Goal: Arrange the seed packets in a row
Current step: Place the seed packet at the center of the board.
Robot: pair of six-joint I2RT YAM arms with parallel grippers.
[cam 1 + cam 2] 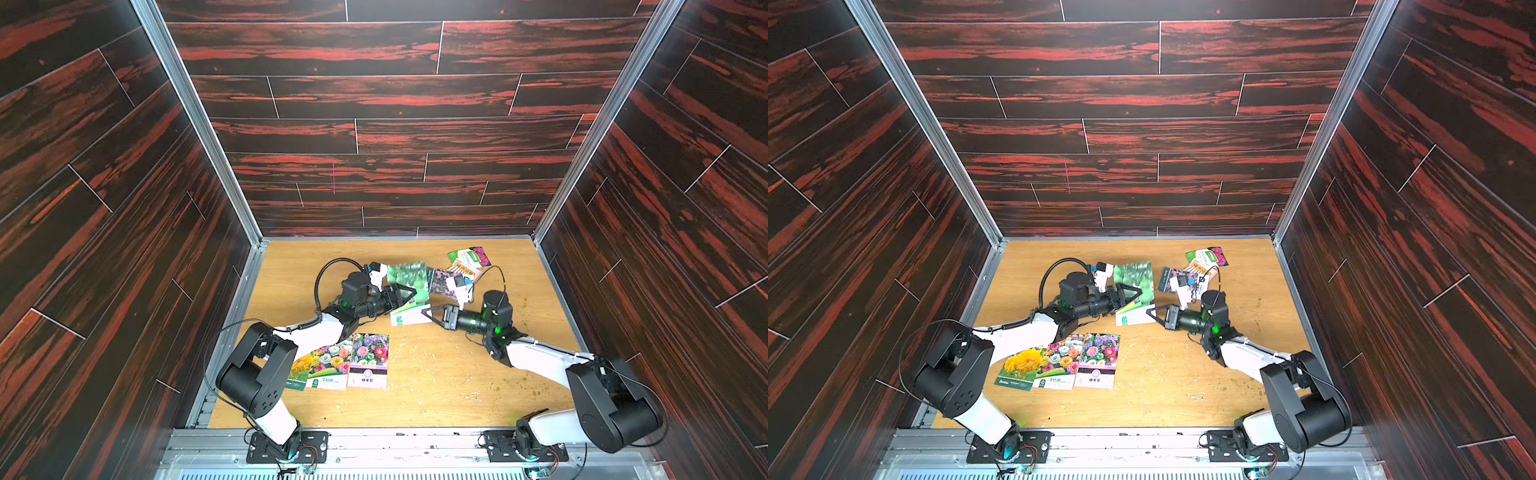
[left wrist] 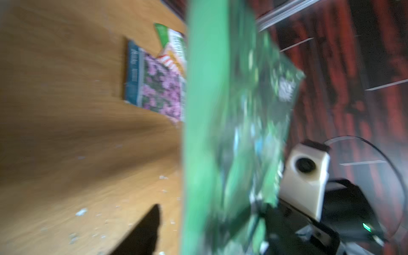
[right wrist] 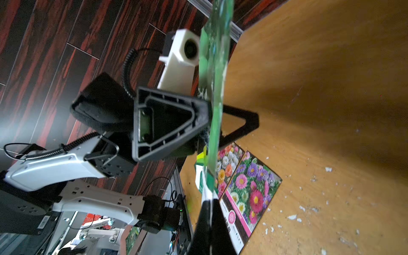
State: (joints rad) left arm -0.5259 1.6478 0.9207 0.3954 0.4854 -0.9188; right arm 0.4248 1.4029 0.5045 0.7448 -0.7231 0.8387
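Note:
A green gourd seed packet [image 1: 409, 279] [image 1: 1136, 275] hangs on edge above the middle of the table. My right gripper [image 1: 426, 311] [image 3: 209, 204] is shut on its white lower end. My left gripper [image 1: 409, 293] [image 3: 213, 120] stands open, one finger on each side of the packet [image 3: 217, 88], which fills the left wrist view [image 2: 220, 132]. Three packets lie side by side at the front left: yellow flowers [image 1: 1021, 365], mixed flowers [image 1: 330, 363] and purple-magenta flowers [image 1: 370, 359] [image 3: 251, 194]. At the back right lie a purple-flower packet [image 1: 441, 283] [image 2: 159, 88], an orange illustrated one [image 1: 465, 269] and a magenta one [image 1: 473, 254].
The wooden table [image 1: 436, 386] is boxed in by dark red plank walls on three sides, with a metal rail [image 1: 374, 440] along the front. Pale crumbs [image 1: 432, 361] are scattered over the middle and right of the table. The three back-right packets overlap one another.

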